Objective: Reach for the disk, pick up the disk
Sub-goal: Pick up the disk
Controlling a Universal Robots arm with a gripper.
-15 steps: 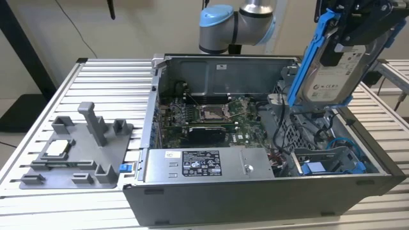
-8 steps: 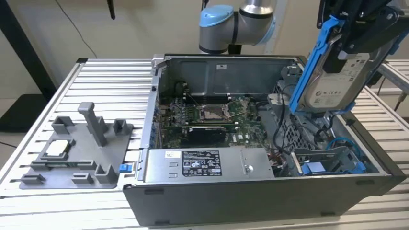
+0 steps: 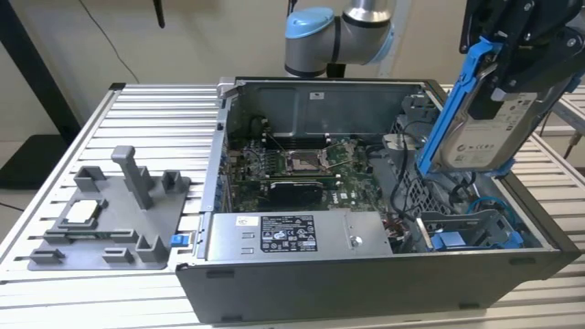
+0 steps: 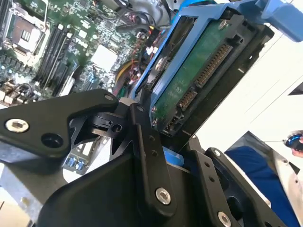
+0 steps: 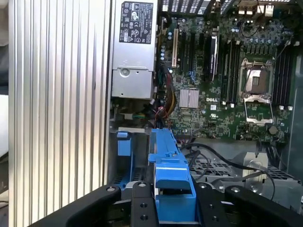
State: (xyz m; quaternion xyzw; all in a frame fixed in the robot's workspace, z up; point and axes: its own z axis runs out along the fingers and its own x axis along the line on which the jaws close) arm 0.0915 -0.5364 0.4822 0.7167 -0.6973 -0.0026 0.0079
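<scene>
Gripping the disk [image 3: 480, 140] at its upper end, the gripper [image 3: 517, 63] is clenched on the blue-framed drive and holds it in the air above the open computer case [image 3: 366, 288], at the exterior view's right. The disk hangs tilted, its white label facing the camera and its lower edge over the blue drive bay [image 3: 470, 236] inside the case, apart from it. In the second wrist view the black fingers [image 4: 147, 156] close on either side of the disk [image 4: 199, 80], whose green circuit board and connector row face outward. In the first wrist view the blue frame [image 5: 170, 175] of the disk sits between the fingers, with the motherboard [image 5: 227, 90] and the power-supply box [image 5: 133, 56] below. In the exterior view the power-supply box [image 3: 297, 236] lies along the near side of the case. A grey fixture tray [image 3: 109, 219] rests on the slatted aluminium table [image 3: 146, 110], beside the case at the exterior view's left, with a small square processor chip [image 3: 84, 211] on it.
</scene>
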